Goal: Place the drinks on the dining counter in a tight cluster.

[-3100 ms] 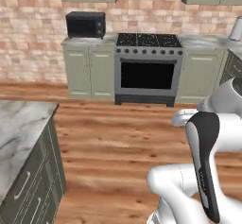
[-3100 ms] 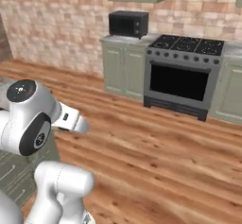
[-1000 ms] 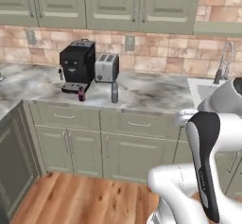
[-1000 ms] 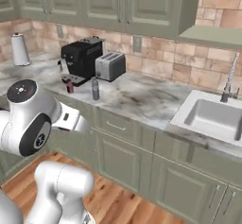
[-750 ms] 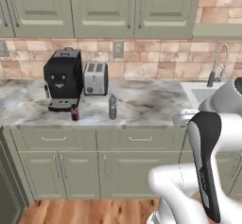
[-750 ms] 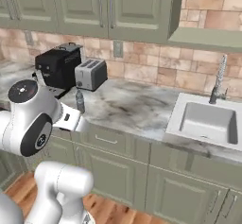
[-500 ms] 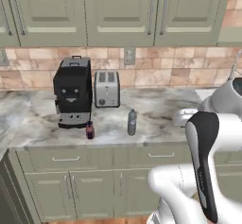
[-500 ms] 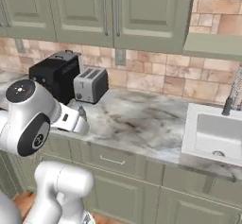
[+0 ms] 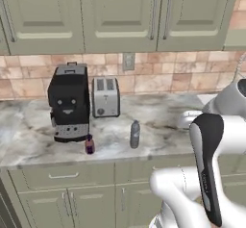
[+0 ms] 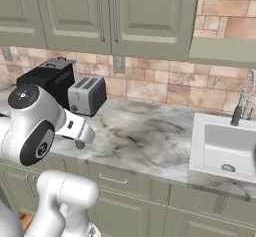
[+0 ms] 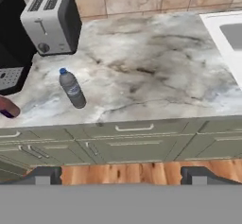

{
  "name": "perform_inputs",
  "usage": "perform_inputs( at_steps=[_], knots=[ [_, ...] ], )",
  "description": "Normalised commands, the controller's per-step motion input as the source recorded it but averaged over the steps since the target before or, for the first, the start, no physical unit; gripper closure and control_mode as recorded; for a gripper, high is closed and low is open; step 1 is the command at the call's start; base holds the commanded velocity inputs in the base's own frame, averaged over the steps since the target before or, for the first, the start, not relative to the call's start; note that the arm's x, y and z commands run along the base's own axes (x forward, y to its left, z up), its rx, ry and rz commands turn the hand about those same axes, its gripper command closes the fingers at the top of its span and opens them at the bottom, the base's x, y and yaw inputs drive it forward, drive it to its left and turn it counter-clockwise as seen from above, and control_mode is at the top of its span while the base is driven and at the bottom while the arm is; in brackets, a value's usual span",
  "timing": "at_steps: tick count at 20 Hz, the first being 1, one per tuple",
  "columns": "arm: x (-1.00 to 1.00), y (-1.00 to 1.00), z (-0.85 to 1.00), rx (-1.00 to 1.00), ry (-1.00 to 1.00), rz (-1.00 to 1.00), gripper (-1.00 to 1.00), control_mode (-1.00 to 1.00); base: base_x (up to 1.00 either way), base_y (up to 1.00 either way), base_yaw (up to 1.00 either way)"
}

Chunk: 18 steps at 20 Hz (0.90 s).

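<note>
Marble counter (image 9: 158,121), grey-white with dark veining, smooth and glossy, runs under flat sage-green upper cabinets (image 9: 115,15) with slim metal handles. Brick backsplash (image 9: 158,80) in tan and pink blocks, with a wall outlet (image 9: 127,61) set in it. Below the counter, green drawer fronts (image 11: 127,140) with thin bar pulls; wood plank floor (image 11: 123,173) shows at the foot in the hand view.

On the counter: boxy black coffee machine (image 9: 69,102) at left, a silver 2-slot toaster (image 9: 105,96) just beside it on its right. White sink (image 10: 225,146) with a metal tap (image 10: 242,101) sits well off to the right, sunk into the marble.

Water bottle (image 9: 135,134): small, clear grey plastic, rounded shoulders, blue cap, pale label band, standing upright near the counter's front edge, in front of and right of the toaster, open marble around it. In the hand view the water bottle (image 11: 72,88) appears leaning, but that is camera tilt. Small red bottle (image 9: 89,145): short, dark red-purple, upright, right at the front foot of the coffee machine, near the counter edge; whether it touches the machine cannot be told. The 2 bottles are near each other but apart.

Gripper (image 11: 120,175): 2 dark fingertips (image 11: 45,175) spread wide at the bottom of the hand view, jaws fully apart, nothing between them, held off the counter in front of the drawers. White arm link with black stripe blocks the lower right of the left base view; the rounded elbow joint covers part of the counter's left end in the right base view.
</note>
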Motion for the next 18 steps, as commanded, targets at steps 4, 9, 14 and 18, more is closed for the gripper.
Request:
perform_inputs(
  at_steps=[4, 9, 14, 18],
  knots=[
    [0.00, 0.00, 0.00, 0.00, 0.00, 0.00, -1.00, 1.00, 0.40, 0.92, -0.19],
    [0.00, 0.00, 0.00, 0.00, 0.00, 0.00, -1.00, 1.00, 0.75, 0.72, -0.19],
    [0.00, 0.00, 0.00, 0.00, 0.00, 0.00, -1.00, 1.00, 0.01, -0.53, -0.11],
    [0.00, 0.00, 0.00, 0.00, 0.00, 0.00, -1.00, 1.00, -0.29, -0.86, -0.06]
  ],
)
